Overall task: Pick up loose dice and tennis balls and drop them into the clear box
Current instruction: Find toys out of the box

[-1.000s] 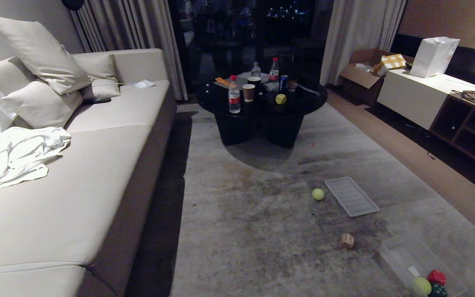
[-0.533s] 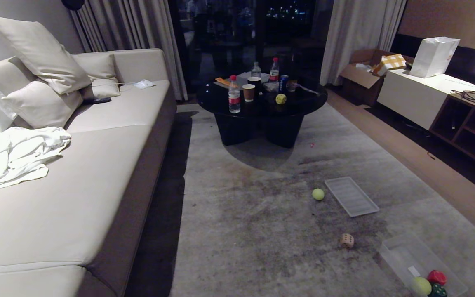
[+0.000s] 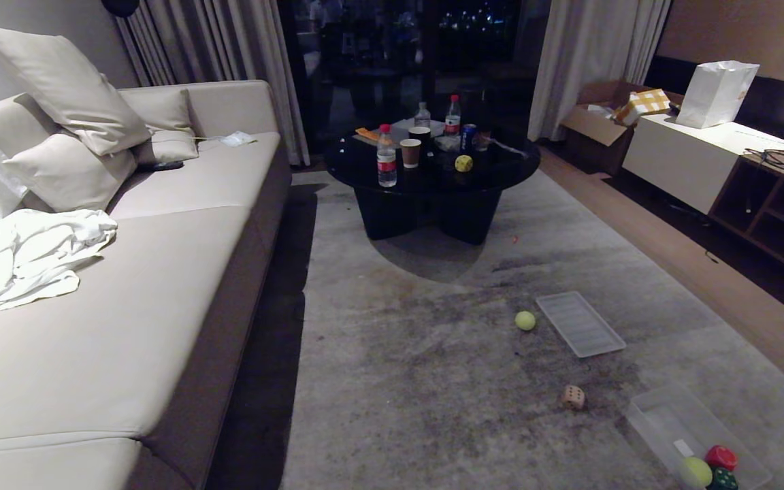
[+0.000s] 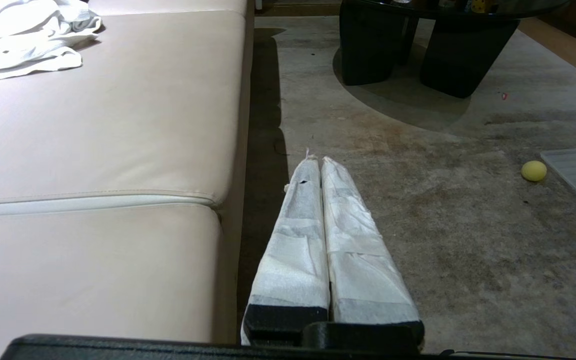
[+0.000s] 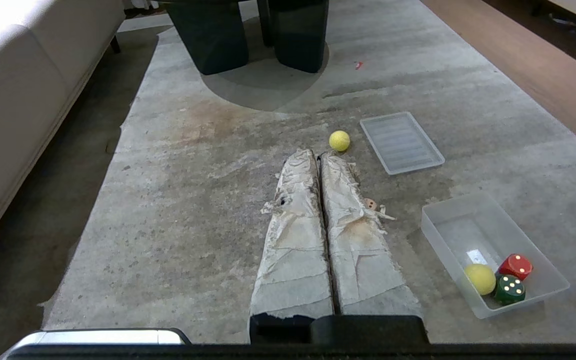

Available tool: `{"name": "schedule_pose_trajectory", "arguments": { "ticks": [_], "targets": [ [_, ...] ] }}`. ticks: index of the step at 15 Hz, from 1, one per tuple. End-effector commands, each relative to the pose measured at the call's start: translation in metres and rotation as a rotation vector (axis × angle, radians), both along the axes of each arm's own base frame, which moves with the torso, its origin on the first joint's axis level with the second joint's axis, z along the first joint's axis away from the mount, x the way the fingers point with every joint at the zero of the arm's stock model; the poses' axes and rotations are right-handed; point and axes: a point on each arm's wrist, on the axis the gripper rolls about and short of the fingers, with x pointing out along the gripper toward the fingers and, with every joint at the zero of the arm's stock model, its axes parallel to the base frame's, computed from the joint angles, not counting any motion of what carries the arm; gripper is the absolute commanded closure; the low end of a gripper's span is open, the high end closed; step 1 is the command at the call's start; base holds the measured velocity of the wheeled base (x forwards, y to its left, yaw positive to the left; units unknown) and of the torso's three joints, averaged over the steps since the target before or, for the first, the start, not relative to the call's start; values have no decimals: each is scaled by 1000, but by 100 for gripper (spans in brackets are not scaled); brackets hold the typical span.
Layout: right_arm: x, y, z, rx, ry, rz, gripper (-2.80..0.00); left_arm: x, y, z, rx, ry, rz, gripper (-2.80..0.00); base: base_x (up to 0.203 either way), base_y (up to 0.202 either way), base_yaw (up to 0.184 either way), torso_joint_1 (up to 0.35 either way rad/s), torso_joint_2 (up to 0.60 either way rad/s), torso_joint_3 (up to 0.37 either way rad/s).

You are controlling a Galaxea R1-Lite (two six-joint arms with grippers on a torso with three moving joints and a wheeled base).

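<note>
Wrist views show left gripper [image 4: 320,162] and right gripper [image 5: 316,156] held out level above the rug [image 5: 218,200], jaws shut, empty.

I see 1 tennis ball [image 5: 339,140] just ahead of my right gripper [image 5: 318,156], lid [image 5: 401,142] beside it. The clear box [image 5: 548,295] lies right of the gripper, holding 1 ball [image 5: 480,278] and 2 dice [image 5: 509,289].

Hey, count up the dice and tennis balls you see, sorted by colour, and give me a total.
Yellow-green fuzzy tennis balls: 2, one on the rug, one in the clear plastic box
Cream-beige soft die: 1
Yellow soft die: 1
Red die: 1
Dark green die: 1
Total: 6
</note>
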Motion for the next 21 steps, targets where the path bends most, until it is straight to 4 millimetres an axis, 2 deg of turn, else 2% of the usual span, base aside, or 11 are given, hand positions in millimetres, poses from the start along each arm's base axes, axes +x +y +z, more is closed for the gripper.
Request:
{"name": "schedule_pose_trajectory", "arguments": {
  "ticks": [1,21],
  "targets": [
    [0,0,-1,0,4,1,0,0,0,0,0,3,0,0,0,0,0,0,0,0],
    [0,0,-1,-1,6,0,0,0,0,0,27,2,-20,0,0,0,0,0,0,0]
  ]
}}
